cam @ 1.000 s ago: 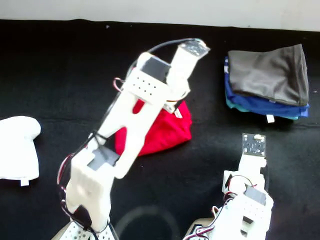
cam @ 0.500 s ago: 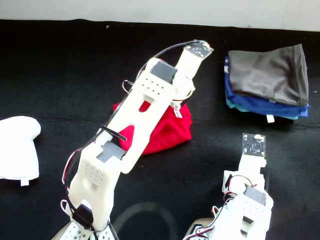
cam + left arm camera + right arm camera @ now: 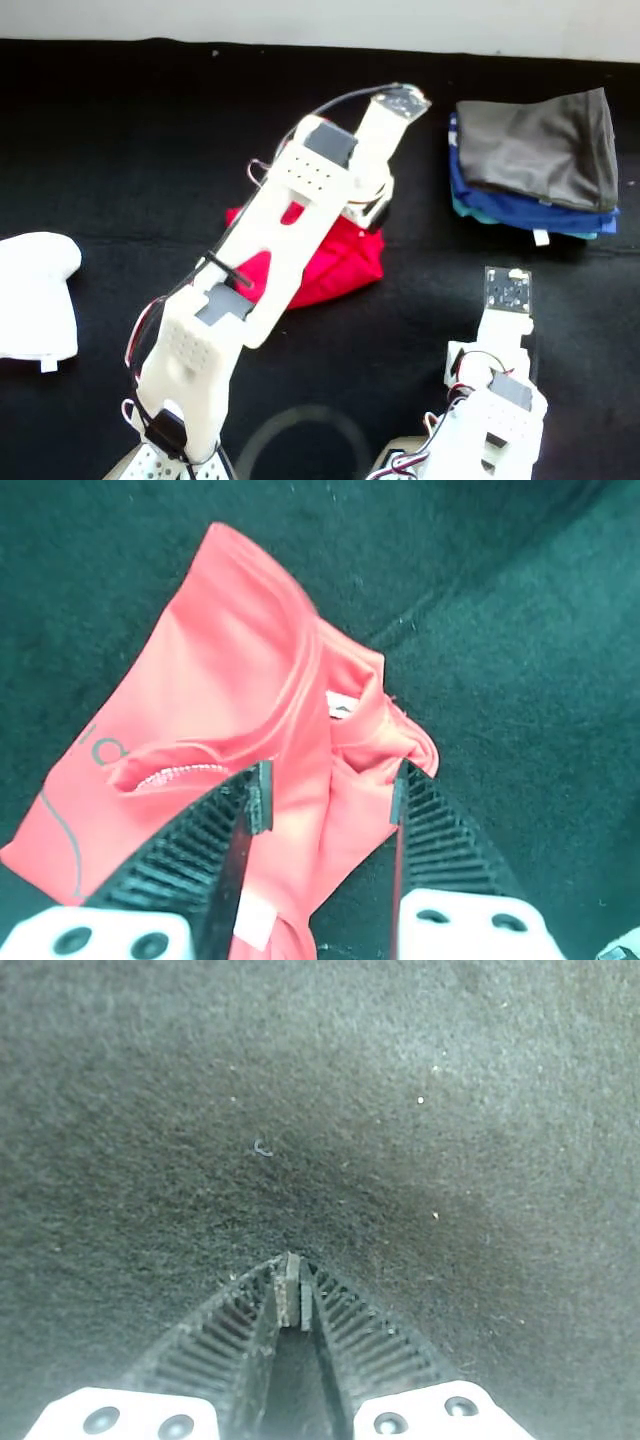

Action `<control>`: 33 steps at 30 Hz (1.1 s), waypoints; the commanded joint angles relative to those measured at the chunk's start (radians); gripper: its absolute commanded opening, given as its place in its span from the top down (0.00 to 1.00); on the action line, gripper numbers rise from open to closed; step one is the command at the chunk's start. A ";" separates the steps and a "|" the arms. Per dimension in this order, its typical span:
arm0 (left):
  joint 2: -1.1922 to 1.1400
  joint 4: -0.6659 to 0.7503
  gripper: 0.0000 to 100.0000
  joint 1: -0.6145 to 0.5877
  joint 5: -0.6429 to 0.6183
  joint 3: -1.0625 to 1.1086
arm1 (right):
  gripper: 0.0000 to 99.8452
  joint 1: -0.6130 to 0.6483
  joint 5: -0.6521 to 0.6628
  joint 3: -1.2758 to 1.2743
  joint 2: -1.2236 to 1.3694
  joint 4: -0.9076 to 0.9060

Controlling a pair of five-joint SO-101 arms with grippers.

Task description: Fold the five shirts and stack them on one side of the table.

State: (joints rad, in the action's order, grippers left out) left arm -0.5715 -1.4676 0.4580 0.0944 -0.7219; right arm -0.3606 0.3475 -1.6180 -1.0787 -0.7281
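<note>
**A:** Item one, the red shirt [image 3: 335,268]?

**B:** Crumpled and unfolded, mid-table on the black cloth [image 3: 120,130]. It lies partly under the left arm [image 3: 270,255]. A white label shows near its collar.

**A:** Left gripper [image 3: 330,780]?

**B:** Poised over the red shirt with its jaws spread wide, one on either side of a raised fold. Nothing is pinched between them. I cannot tell whether the tips touch the fabric.

**A:** Right gripper [image 3: 292,1290]?

**B:** Jaws pressed tip to tip with nothing between them, over bare cloth. The right arm [image 3: 495,395] sits at the near edge, well apart from the red shirt.

**A:** Other shirts?

**B:** A stack [image 3: 535,170] sits at the far corner on the right arm's side. The grey shirt [image 3: 540,145] is on top, the blue shirt [image 3: 520,208] is under it, and a teal edge shows lowest. The white shirt [image 3: 35,295] lies alone at the opposite edge of the table — bunched, with its tag showing.
</note>
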 commanded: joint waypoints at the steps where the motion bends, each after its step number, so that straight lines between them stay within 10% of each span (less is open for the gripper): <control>1: 0.058 -0.091 0.81 0.001 -0.008 -0.151 | 0.99 -0.007 -0.009 -0.019 -0.001 0.021; 8: 0.044 -0.184 1.00 -0.148 -0.008 -0.265 | 0.99 -0.007 -0.009 -0.019 -0.001 0.021; 16: -0.202 -0.186 0.99 -0.246 -0.008 -0.251 | 0.99 -0.007 -0.009 -0.019 -0.001 0.022; 33: -0.312 -0.259 0.99 -0.022 -0.080 -0.252 | 0.99 -0.007 -0.009 -0.019 -0.001 0.022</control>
State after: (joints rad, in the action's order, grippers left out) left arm -0.8968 -1.7116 0.3782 0.0222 -0.9521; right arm -0.3606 0.3475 -1.6180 -1.0787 -0.7281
